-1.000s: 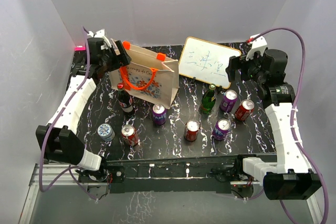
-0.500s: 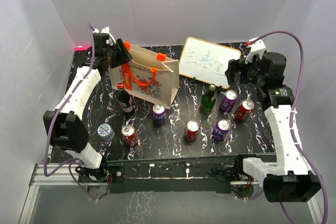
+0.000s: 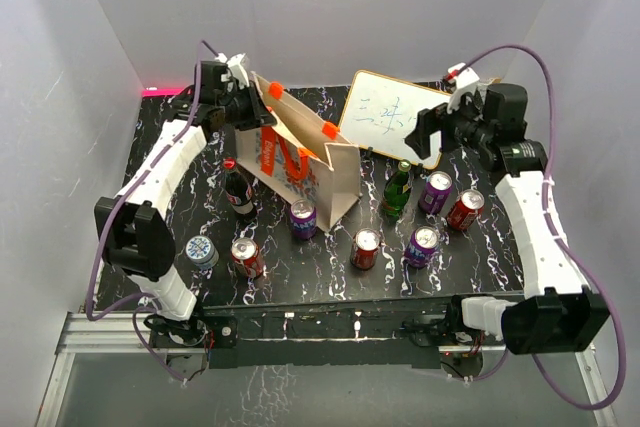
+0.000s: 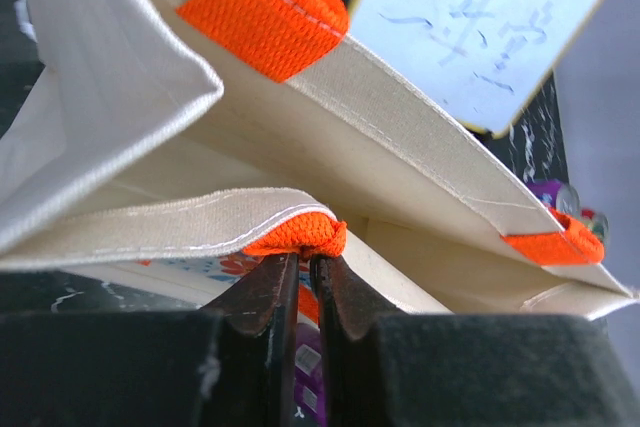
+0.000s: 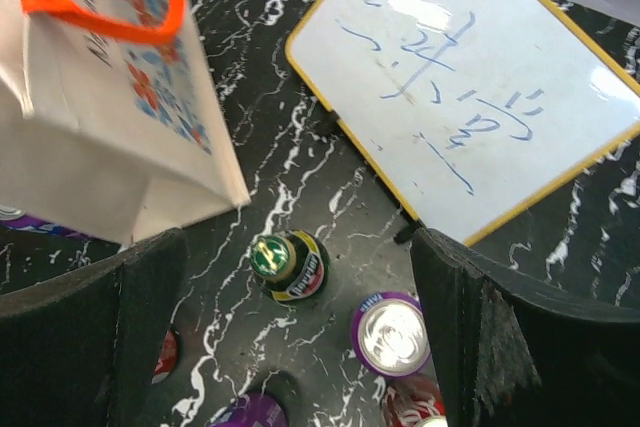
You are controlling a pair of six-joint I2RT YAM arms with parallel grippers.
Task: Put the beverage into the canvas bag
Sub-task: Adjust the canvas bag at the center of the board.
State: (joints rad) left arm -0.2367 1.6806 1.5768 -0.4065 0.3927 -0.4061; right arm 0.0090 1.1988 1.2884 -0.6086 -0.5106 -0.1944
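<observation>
From above, the bag [image 3: 300, 162] stands tilted just left of the worktop's [image 3: 330, 282] centre, its rim corner at my left gripper [image 3: 252, 109]. At my left wrist, that gripper is pinched shut on the bag's orange rim patch [image 4: 296, 235] near the middle of the view. At my right wrist, my right gripper [image 5: 297, 237] gapes wide, with the bag at ten o'clock.

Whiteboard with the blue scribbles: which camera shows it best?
The right wrist view: there the whiteboard fills the upper right, its writing large and sharp. The top external view shows it small and partly hidden by my right gripper. The left wrist view catches most of it past the canvas bag.
</observation>
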